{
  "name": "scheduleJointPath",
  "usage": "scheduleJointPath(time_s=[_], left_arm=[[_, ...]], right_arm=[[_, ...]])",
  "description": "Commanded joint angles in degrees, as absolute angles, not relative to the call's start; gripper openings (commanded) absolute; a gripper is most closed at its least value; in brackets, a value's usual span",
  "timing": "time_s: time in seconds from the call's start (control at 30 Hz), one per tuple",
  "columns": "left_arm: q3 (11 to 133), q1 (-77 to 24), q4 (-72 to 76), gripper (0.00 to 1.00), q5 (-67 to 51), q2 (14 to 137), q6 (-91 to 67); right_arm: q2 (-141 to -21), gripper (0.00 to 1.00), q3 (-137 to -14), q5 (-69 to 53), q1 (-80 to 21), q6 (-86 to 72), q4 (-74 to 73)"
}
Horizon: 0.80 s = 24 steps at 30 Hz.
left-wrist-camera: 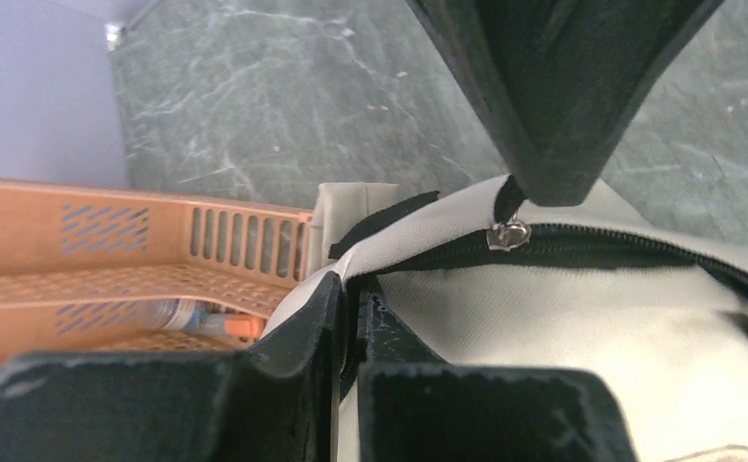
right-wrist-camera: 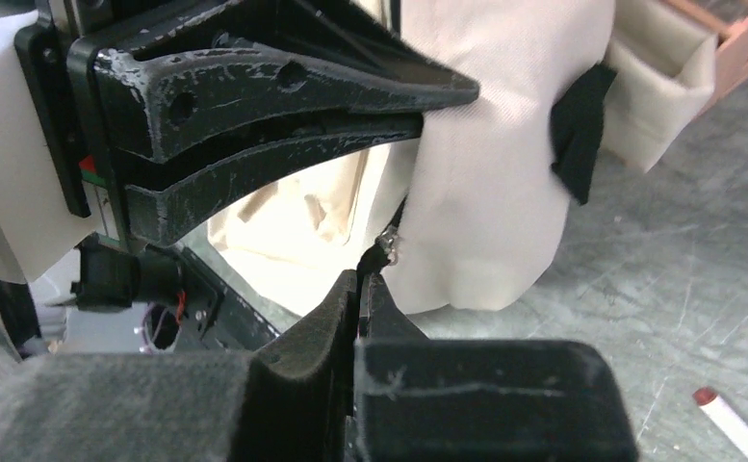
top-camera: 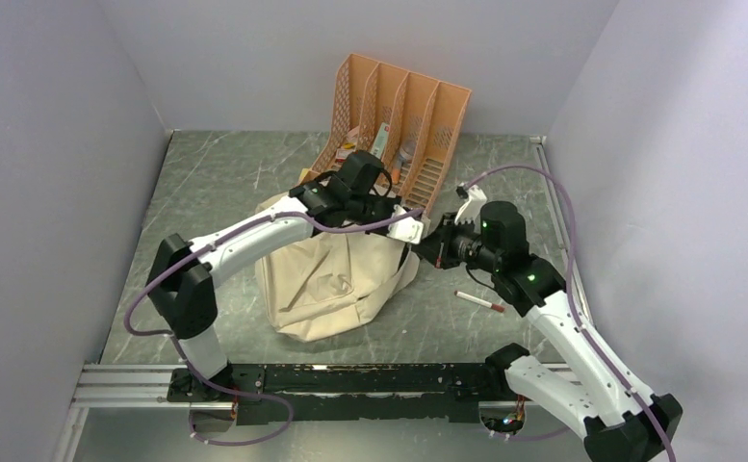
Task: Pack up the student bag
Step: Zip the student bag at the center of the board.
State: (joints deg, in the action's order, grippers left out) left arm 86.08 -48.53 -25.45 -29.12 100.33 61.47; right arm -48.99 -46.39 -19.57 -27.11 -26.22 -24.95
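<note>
From above we see the student bag (top-camera: pixel 326 279) slumped mid-table before the orange organizer (top-camera: pixel 403 106). What that view hides, the wrist cameras give us: the left gripper (left-wrist-camera: pixel 350 294) pinched tight on the bag's cream rim, and the right gripper (right-wrist-camera: pixel 358 289) clamped on the zipper pull (right-wrist-camera: pixel 389 243). Rightward, a pen (top-camera: pixel 479 301) lies on the table (top-camera: pixel 216 192).

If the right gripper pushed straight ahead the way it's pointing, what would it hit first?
The student bag: the right gripper, shut on its zipper pull, faces the beige fabric directly. The left gripper probably sits just above that line.
</note>
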Motion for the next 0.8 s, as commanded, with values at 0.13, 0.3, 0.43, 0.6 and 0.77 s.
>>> scheduleJointPath(time_s=[0.13,0.3,0.43,0.6,0.77], left_arm=[[89.7,-48.8,-7.9,0.05,-25.5,87.4,44.3],[92.6,-49.0,-5.1,0.05,-19.4,83.6,38.9],[94.6,-49.1,-6.4,0.05,-12.0,81.6,37.5],[98.0,-49.1,-9.5,0.05,-4.4,79.8,36.1],[113.4,-49.1,-23.7,0.05,-2.3,83.4,34.2]], right_arm=[[-47.3,0.0,-56.4,-12.8,-27.3,-27.8,-13.0],[-52.1,0.0,-62.2,-13.4,-27.3,-26.7,-10.3],[-54.7,0.0,-65.2,-13.7,-27.3,-25.7,-8.7],[-57.3,0.0,-68.3,-13.3,-27.3,-24.3,-8.3],[-59.7,0.0,-70.0,-17.1,-27.3,-25.0,-7.1]])
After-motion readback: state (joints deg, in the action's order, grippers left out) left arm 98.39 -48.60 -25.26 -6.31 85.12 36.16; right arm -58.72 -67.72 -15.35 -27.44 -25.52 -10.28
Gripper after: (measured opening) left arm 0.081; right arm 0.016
